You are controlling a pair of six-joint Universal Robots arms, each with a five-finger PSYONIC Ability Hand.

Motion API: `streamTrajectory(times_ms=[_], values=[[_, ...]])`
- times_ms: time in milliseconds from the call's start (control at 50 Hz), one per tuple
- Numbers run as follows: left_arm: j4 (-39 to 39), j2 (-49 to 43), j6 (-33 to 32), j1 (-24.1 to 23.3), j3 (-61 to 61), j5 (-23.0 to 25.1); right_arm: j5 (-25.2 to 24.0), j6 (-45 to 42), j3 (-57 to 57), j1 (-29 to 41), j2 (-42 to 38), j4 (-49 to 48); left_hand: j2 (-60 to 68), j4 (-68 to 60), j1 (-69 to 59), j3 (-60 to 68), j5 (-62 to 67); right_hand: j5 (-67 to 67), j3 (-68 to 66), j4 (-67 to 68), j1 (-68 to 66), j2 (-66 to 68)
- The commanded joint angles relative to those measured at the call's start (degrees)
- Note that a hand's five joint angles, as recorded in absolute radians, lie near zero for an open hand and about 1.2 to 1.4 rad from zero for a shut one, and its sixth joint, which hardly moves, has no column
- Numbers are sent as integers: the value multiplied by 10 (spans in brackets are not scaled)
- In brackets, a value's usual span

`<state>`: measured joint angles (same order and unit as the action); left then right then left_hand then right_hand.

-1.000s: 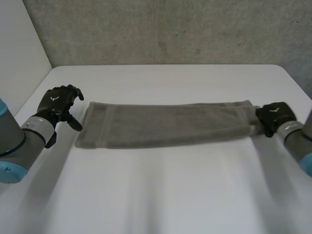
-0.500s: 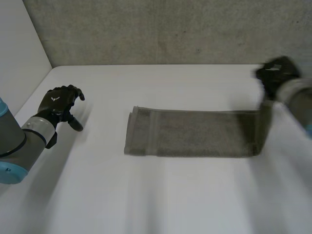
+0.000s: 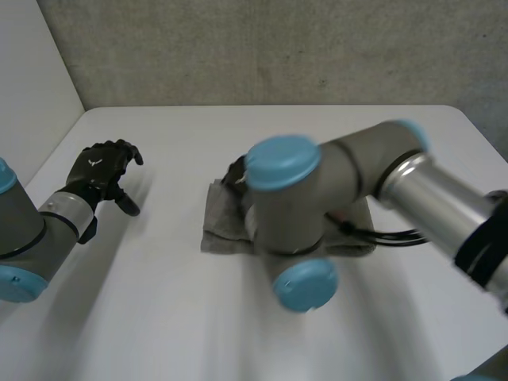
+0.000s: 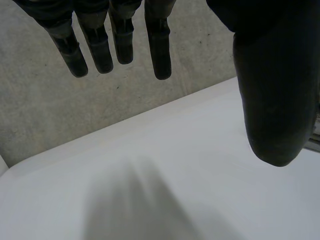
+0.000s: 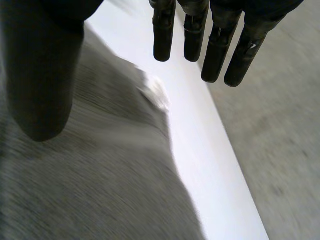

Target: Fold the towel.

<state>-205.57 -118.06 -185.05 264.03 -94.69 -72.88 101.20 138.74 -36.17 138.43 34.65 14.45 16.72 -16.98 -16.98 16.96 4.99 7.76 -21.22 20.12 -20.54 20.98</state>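
Towel [image 3: 221, 226] is lying mid-tabletop [image 3: 159, 317], seemingly doubled over and largely hidden by the right arm [image 3: 317, 198] that is spanning it toward the left. Right hand [image 5: 45, 75] is hovering released, fingers straight above the cloth, so the fold looks laid. Left hand [image 3: 101, 168] is hanging relaxed well to the left, likely giving room.

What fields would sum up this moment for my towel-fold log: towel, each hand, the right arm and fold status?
towel: grey, lying on the white table, largely covered by the right arm in the head view
left hand: open, over bare table, apart from the towel
right hand: open, fingers straight, over the towel, pinching nothing
right arm: stretched across the towel
fold status: layers cannot be judged
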Motion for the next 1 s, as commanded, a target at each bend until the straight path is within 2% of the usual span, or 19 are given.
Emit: streamTrajectory(times_ms=[20,120,160,180,200,260,280,420,440,480,540,560,580,760,820,860,880,920,1000], values=[[0,-2,-1,-8,-1,2,-19,98,-102,-99,106,3,-35,37,37,-37,-17,-6,41,-30,34,-38],[-1,0,-3,-26,-8,5,-67,149,-218,-169,175,-6,-33,36,36,-36,-16,17,17,-6,10,-15],[-1,0,-3,-31,-10,5,-121,168,-317,-218,214,-27,-33,36,36,-36,-16,49,-15,26,-21,17],[-1,0,-3,-35,-12,5,-122,168,-318,-218,214,-27,-33,36,36,-36,-16,49,-15,26,-22,17],[-1,1,-3,-40,-14,5,-148,176,-366,-241,230,-48,-33,36,36,-36,-16,56,-21,32,-28,24],[-1,2,-4,-51,-15,5,-171,184,-419,-263,242,-79,-35,37,37,-37,-17,70,-35,46,-42,37],[-1,2,-5,-56,-16,5,-194,195,-480,-288,250,-126,-35,37,37,-37,-17,85,-50,61,-57,52],[-11,1,-5,-61,-17,5,-206,226,-560,-321,241,-230,-35,37,37,-37,-17,172,-137,148,-144,140],[-11,1,-5,-61,-18,5,-206,226,-560,-321,241,-230,-35,37,37,-37,-17,172,-138,149,-144,140],[-12,1,-5,-60,-22,5,-207,229,-562,-322,230,-242,-35,37,37,-37,-17,299,-265,276,-272,267],[-12,3,-5,-59,-23,5,-207,226,-559,-322,227,-242,-35,37,37,-37,-17,342,-308,318,-314,310],[-12,3,-5,-59,-23,5,-205,225,-555,-322,222,-241,-35,37,37,-37,-17,412,-377,388,-384,380],[-12,4,-5,-59,-23,5,-200,222,-551,-322,219,-240,-35,37,37,-37,-17,593,-558,569,-565,560],[-12,25,-1,-57,-19,2,-195,221,-501,-310,264,-229,-35,37,37,-37,-17,622,-588,599,-595,590],[-6,55,9,-58,-11,1,-201,223,-453,-282,275,-203,-35,37,37,-37,-17,622,-588,599,-595,590],[-6,70,24,-60,-5,1,-202,226,-381,-199,257,-168,-35,37,37,-37,-17,622,-588,599,-595,590],[-6,83,46,-62,1,0,-202,226,-381,-199,257,-168,-33,36,36,-36,-16,622,-588,599,-595,590],[-6,96,77,-68,9,0,-196,223,-301,-116,195,-143,-33,36,36,-36,-16,622,-588,599,-595,590],[-8,118,143,-72,25,0,-194,223,-218,-52,130,-109,-30,32,32,-32,-12,622,-588,599,-595,590]])
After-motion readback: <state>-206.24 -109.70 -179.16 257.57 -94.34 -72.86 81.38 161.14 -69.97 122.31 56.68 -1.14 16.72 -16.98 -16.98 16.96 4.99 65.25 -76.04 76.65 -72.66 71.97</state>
